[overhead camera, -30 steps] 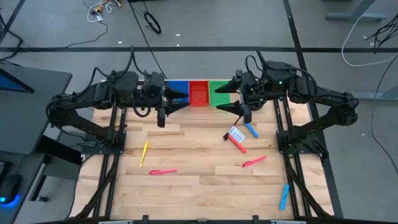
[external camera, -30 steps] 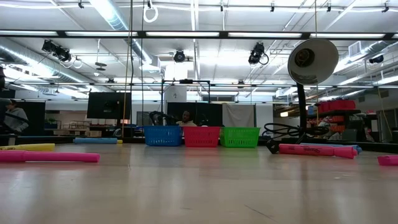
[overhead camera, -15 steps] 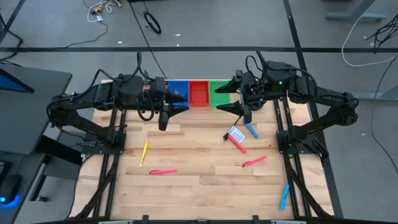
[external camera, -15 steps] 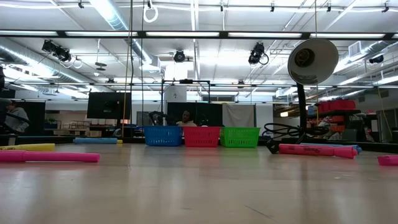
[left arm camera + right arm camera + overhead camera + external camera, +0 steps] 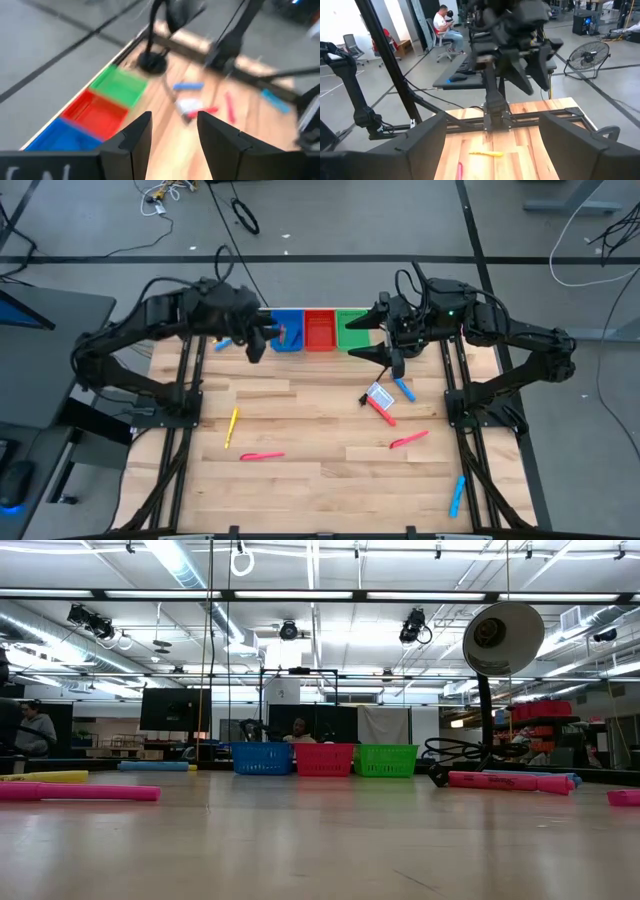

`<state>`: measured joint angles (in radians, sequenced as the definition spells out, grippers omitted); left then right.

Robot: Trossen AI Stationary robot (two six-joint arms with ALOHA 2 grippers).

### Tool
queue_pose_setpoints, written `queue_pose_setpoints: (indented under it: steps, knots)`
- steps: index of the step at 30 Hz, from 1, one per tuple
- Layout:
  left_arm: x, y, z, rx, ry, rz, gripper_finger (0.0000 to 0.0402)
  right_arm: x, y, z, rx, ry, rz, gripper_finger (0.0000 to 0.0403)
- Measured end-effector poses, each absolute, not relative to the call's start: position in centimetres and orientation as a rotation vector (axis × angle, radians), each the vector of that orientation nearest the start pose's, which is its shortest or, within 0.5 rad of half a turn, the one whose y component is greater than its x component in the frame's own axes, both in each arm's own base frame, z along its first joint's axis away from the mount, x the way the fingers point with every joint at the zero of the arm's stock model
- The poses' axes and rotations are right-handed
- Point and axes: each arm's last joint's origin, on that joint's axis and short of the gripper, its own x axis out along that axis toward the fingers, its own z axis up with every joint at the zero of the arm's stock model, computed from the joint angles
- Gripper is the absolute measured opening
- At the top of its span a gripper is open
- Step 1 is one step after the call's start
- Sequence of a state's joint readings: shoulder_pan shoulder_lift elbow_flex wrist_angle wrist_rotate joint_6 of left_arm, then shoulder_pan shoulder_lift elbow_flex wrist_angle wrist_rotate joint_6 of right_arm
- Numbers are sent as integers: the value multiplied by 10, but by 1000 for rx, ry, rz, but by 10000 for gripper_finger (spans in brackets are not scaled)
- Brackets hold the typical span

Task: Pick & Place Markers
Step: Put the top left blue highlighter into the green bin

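Since a second ago my left arm has swung back from the bins toward the tabletop's far left corner; my right arm has not moved.

From above, my left tool hangs just beside the blue rectangular plastic bin, and a short blue marker lies at the far edge next to it. My right tool hovers by the green bin, with the red bin between the two. Still loose on the pale wooden tabletop: a yellow marker, a pink marker, a second pink one, a red one and a blue one beside the small white-and-blue card, and another blue one near the right front corner. I judge most of the sorting remains.

At tabletop level, markers lie flat at both sides and the three bins stand in a row at the far edge.

My left wrist camera shows my fingers about half apart with nothing between them.

My right wrist camera shows my fingers spread wide, also empty.
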<state>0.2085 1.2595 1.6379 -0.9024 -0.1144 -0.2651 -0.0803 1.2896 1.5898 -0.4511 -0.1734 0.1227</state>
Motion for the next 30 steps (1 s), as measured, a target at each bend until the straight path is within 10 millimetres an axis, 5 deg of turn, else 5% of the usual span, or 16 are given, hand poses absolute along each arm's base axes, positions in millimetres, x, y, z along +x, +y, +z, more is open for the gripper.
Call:
queue_pose_setpoints:
  steps: [17, 30]
  knots:
    - [177, 113, 428, -270, 822, 569, 169, 258, -16, 473, 107, 151, 86, 317]
    - [159, 146, 408, -279, 1061, 661, 251, 270, -17, 464, 86, 188, 87, 317]
